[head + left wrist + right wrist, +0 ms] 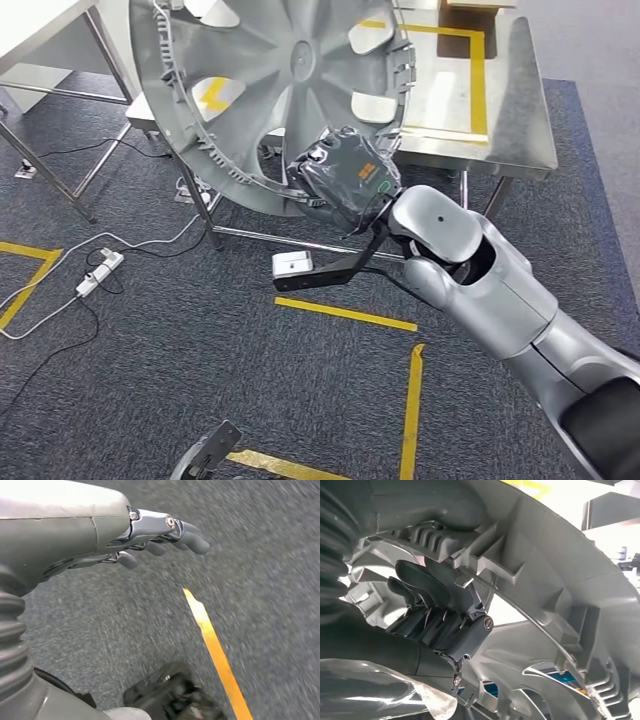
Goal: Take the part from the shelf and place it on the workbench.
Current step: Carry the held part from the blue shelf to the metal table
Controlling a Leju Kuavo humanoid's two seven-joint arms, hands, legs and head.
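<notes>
Now gripping the rim of the wheel cover [272, 90], our right hand [343, 175] carries it tilted on edge, near the steel bench [521, 120] and partly over its near edge. We judge this the carrying step: the part is off the shelf but not yet set down. Next we must lift it over the bench, lay it flat, then let go. Our left hand [166, 535] hangs empty, fingers loosely extended, above grey carpet [264, 580].
</notes>
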